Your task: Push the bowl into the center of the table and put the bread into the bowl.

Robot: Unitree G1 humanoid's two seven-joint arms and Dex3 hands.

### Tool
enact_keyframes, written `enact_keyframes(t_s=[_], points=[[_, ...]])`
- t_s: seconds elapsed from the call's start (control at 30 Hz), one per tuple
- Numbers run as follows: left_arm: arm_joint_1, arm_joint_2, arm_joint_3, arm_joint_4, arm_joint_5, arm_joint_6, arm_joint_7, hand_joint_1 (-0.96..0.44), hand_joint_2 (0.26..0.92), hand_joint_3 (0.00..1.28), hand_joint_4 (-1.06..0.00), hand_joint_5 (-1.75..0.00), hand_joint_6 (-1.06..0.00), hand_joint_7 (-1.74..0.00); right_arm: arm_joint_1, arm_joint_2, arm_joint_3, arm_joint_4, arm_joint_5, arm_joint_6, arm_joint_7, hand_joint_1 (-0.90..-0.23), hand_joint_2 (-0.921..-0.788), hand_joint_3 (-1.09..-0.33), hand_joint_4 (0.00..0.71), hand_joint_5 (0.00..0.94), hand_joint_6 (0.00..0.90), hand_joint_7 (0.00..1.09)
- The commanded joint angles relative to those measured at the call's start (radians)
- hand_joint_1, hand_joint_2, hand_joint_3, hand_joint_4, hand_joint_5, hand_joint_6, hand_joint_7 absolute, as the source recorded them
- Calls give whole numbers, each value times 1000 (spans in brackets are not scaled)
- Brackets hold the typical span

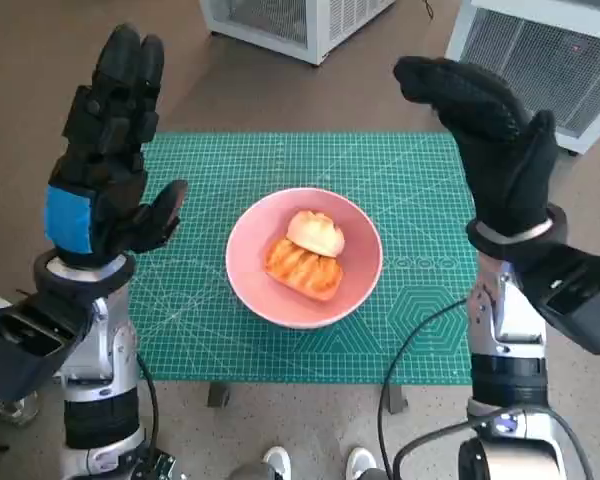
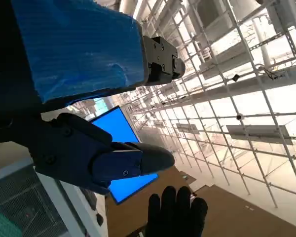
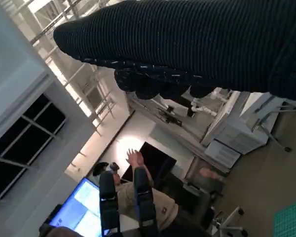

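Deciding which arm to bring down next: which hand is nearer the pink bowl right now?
Left, slightly. The left hand is raised beside the pink bowl, its thumb toward the rim. The right hand is raised farther off on the other side. Neither touches it.
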Motion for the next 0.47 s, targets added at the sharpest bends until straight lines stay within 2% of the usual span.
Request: enact_keyframes(t_s=[0.03,0.47], points=[[15,-7,-15,27,18,-32,17,-703,921,519,-126,-23,-167,-99,3,-1,10,0,-10,11,-11,-704,-921,-912,161,76,-1,633],[15,-14,-28,53,-6,-39,19,-710,921,500,-138,-22,-188,-124,-4,6,22,30,-23,-9,-30,-722,-921,-891,164,65,-1,632]])
